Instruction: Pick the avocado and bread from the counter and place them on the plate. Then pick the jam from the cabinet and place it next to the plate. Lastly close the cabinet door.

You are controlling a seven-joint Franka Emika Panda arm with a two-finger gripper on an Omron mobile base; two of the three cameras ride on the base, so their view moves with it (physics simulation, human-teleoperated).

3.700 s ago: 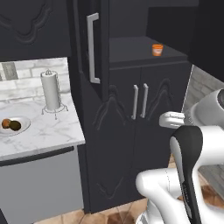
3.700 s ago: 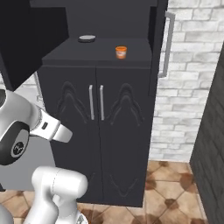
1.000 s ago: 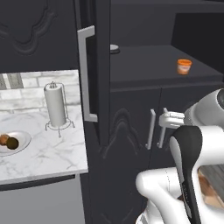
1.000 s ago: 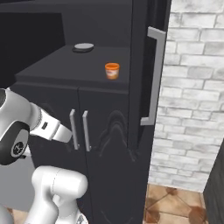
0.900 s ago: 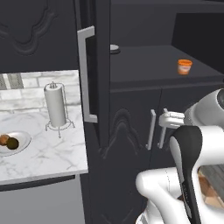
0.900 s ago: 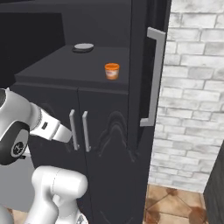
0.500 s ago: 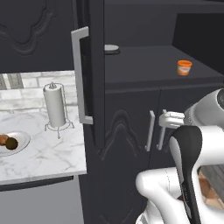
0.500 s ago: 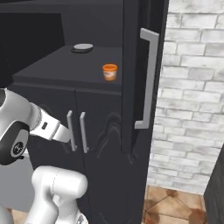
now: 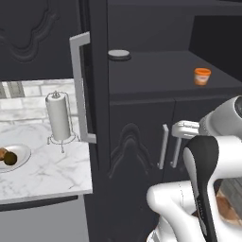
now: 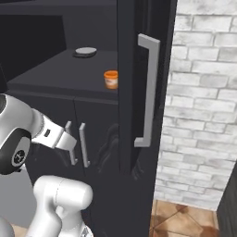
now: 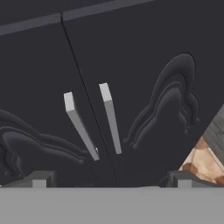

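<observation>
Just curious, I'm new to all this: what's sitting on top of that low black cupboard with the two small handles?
On the low cupboard top sit a small orange jar and a flat grey disc. The tall door hides part of the top in the right base view.

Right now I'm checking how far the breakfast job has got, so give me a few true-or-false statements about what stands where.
1. The avocado and the bread lie on the plate. True.
2. The gripper is shut on the jam. False: its jaws stand open and empty, facing the paired handles of the lower doors.
3. The jam stands on the open black shelf. True.
4. The paper towel roll lies on its side in the sink. False: it stands upright in its holder on the counter.
5. The cabinet door with the long bar handle is fully closed. False: it stands ajar.
</observation>
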